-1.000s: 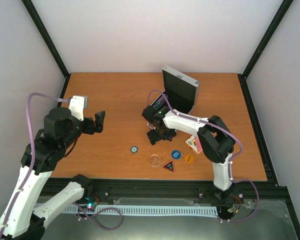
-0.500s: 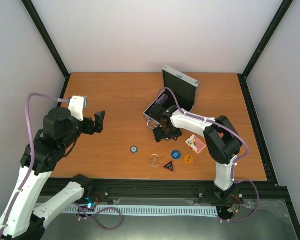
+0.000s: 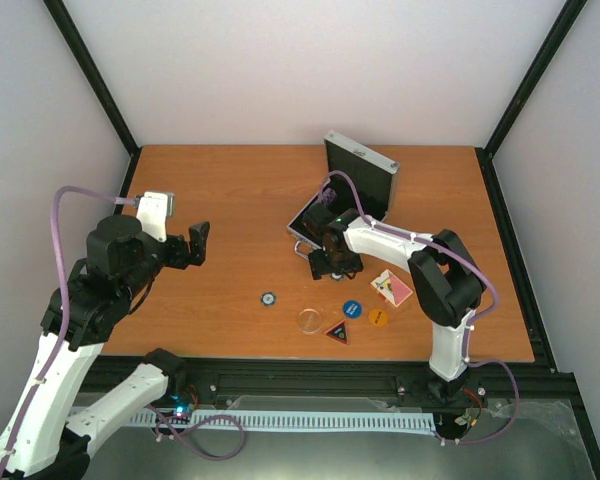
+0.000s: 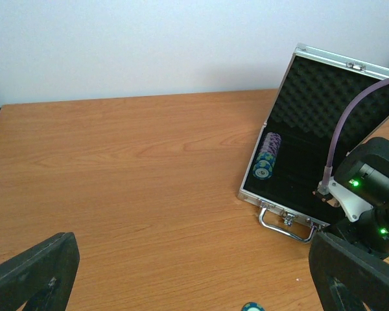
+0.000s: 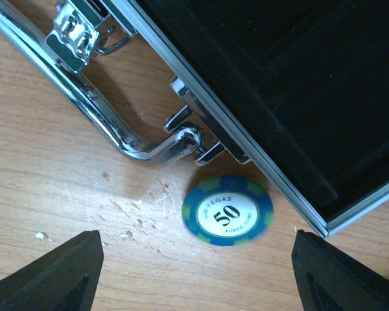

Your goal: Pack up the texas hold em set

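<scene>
Ref. your top view: the case (image 4: 298, 168) stood open at the centre-rear of the bench (image 3: 210, 180). Its lid (image 3: 358, 183) was upright toward the back wall. The black-lined tray (image 5: 298, 84) faced the arms, w/ the handle (image 5: 126, 133) on its near edge. In your L wrist view, a row of poker chips (image 4: 267, 157) lay on edge inside the tray, against its left wall. The R end effector (image 5: 196, 259) hung low over the bench just in front of the case, fingers (image 5: 52, 275) apart, nothing clamped. In your R wrist view, a blue chip (image 5: 227, 210) marked 50 lay flat on the bench. It sat just beside the tray's front rim, near one end of the handle and ahead of the gap btwn the fingers, touching neither. The L end effector (image 3: 197, 243) was held above the left part of the bench, well apart from the case, jaws wide apart and holding nothing. More items lay on the bench nearer the arms:
- a loose chip (image 3: 268, 298)
- a clear round disc (image 3: 309, 320)
- a triangular button (image 3: 337, 332)
- a blue round button (image 3: 352, 309)
- an orange round button (image 3: 378, 317)
- the card deck (image 3: 392, 288), to the right of these.
</scene>
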